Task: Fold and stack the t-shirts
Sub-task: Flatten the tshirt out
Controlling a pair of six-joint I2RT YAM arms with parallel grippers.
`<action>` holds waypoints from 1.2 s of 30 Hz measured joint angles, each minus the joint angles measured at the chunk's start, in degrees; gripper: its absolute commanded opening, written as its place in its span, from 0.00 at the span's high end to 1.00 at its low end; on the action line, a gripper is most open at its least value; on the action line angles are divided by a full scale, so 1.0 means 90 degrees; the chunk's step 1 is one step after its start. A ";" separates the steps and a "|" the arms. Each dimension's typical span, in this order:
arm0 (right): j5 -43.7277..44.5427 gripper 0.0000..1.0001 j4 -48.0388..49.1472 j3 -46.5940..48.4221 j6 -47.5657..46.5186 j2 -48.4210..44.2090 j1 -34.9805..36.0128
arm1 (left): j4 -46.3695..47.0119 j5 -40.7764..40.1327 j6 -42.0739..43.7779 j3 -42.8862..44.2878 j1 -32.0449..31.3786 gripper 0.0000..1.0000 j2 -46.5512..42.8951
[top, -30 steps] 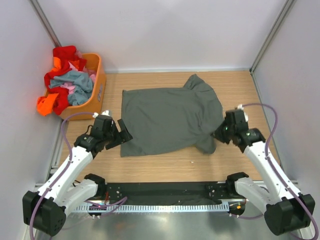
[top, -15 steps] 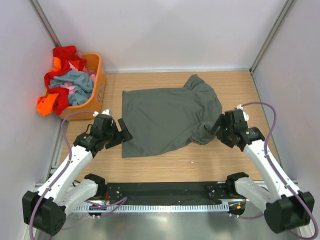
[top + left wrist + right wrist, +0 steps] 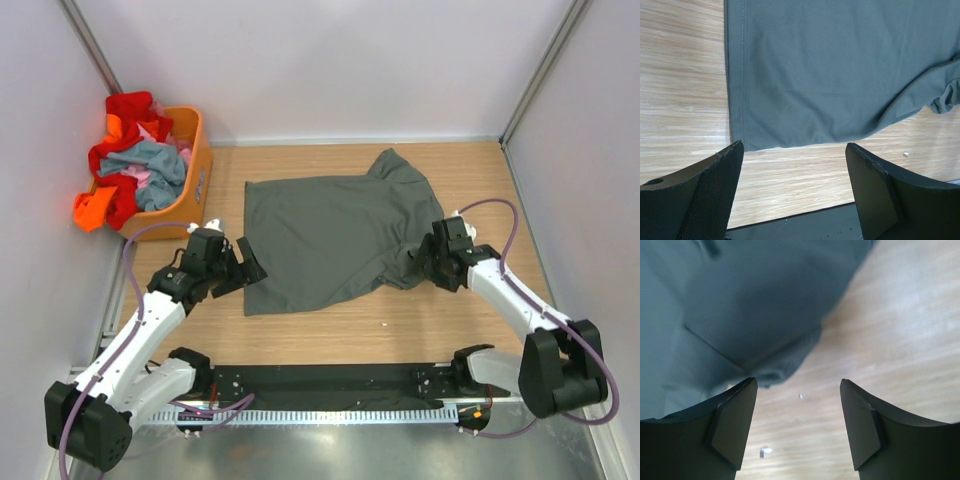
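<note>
A dark grey t-shirt (image 3: 335, 235) lies spread on the wooden table, its hem at the left, its near right sleeve tucked under. My left gripper (image 3: 244, 271) is open and empty just off the shirt's near left corner (image 3: 740, 145). My right gripper (image 3: 424, 262) is open and empty beside the folded right sleeve (image 3: 775, 370), above bare wood. Red, orange, pink and blue-grey shirts (image 3: 135, 160) are heaped in the orange basket (image 3: 195, 170) at the back left.
Grey walls close the table at the back and both sides. A black strip (image 3: 330, 380) runs along the near edge between the arm bases. Small white specks (image 3: 765, 451) lie on the wood near the right gripper.
My right gripper has let go of the near right sleeve and come down, closer to the table; the sleeve now lies tucked in. The left arm has barely moved.
</note>
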 measured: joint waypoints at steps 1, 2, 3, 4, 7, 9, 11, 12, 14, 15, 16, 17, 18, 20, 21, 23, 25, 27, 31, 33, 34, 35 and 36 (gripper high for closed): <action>0.0078 0.28 0.0092 0.0146 -0.0126 0.0197 0.0000 | 0.0005 0.0000 0.0000 -0.0010 0.0000 0.16 0.0000; 0.0143 0.29 0.0214 0.0277 -0.0238 0.0401 0.0000 | 0.0015 0.0000 0.0000 -0.0019 0.0000 0.16 0.0000; 0.0194 0.31 0.0333 0.0393 -0.0345 0.0595 0.0000 | 0.0019 0.0000 0.0000 -0.0032 0.0000 0.16 0.0000; 0.0211 0.32 0.0459 0.0478 -0.0444 0.0772 0.0000 | 0.0027 0.0000 0.0000 -0.0039 0.0000 0.16 0.0000; 0.0206 0.35 0.0770 0.0534 -0.0639 0.1166 0.0000 | 0.0034 -0.0002 0.0002 -0.0041 0.0000 0.16 0.0000; 0.0172 0.38 0.0920 0.0498 -0.0743 0.1372 0.0000 | 0.0034 -0.0002 0.0002 -0.0041 0.0000 0.16 0.0005; 0.0136 0.41 0.1081 0.0420 -0.0818 0.1520 0.0000 | 0.0041 -0.0005 0.0005 -0.0041 0.0000 0.16 0.0027; 0.0117 0.44 0.1129 0.0376 -0.0833 0.1569 0.0000 | 0.0051 -0.0005 0.0005 -0.0044 0.0000 0.16 0.0041; 0.0058 0.44 0.1251 0.0257 -0.0867 0.1630 0.0000 | 0.0083 -0.0005 0.0007 -0.0053 0.0000 0.16 0.0087; 0.0029 0.44 0.1277 0.0204 -0.0872 0.1630 0.0000 | 0.0092 -0.0005 0.0010 -0.0061 0.0000 0.17 0.0119; 0.0000 0.43 0.1333 0.0160 -0.0886 0.1608 0.0000 | 0.0104 -0.0005 0.0012 -0.0070 0.0000 0.17 0.0143; -0.0024 0.44 0.1399 0.0121 -0.0886 0.1583 0.0000 | 0.0109 -0.0005 0.0017 -0.0080 0.0000 0.17 0.0170; -0.0051 0.46 0.1455 0.0070 -0.0884 0.1532 0.0000 | 0.0117 -0.0005 0.0019 -0.0087 0.0000 0.17 0.0192; -0.0104 0.54 0.1535 -0.0066 -0.0879 0.1396 0.0000 | 0.0131 -0.0005 0.0022 -0.0109 0.0000 0.16 0.0219; -0.0134 0.58 0.1562 -0.0141 -0.0850 0.1326 0.0000 | 0.0134 -0.0005 0.0022 -0.0119 0.0000 0.17 0.0226; -0.0163 0.66 0.1579 -0.0250 -0.0806 0.1224 0.0000 | 0.0134 -0.0010 0.0022 -0.0129 0.0000 0.17 0.0238; -0.0182 0.80 0.1576 -0.0311 -0.0799 0.1166 0.0000 | 0.0134 -0.0010 0.0022 -0.0131 0.0000 0.17 0.0243; -0.0211 0.90 0.1571 -0.0338 -0.0770 0.1156 0.0000 | 0.0134 -0.0022 0.0022 -0.0134 0.0000 0.17 0.0243; -0.0238 0.99 0.1552 -0.0367 -0.0738 0.1100 0.0000 | 0.0134 -0.0049 0.0022 -0.0134 0.0000 0.17 0.0243; -0.0267 0.98 0.1472 -0.0367 -0.0721 0.1022 0.0000 | 0.0134 -0.0049 0.0022 -0.0134 0.0000 0.17 0.0243; -0.0291 0.99 0.1365 -0.0359 -0.0687 0.0928 0.0000 | 0.0134 -0.0049 0.0022 -0.0134 0.0000 0.17 0.0243; -0.0333 0.99 0.1205 -0.0342 -0.0629 0.0780 0.0000 | 0.0134 -0.0049 0.0022 -0.0134 0.0000 0.17 0.0240; -0.0364 0.99 0.1044 -0.0311 -0.0578 0.0605 0.0000 | 0.0129 -0.0049 0.0022 -0.0134 0.0000 0.17 0.0238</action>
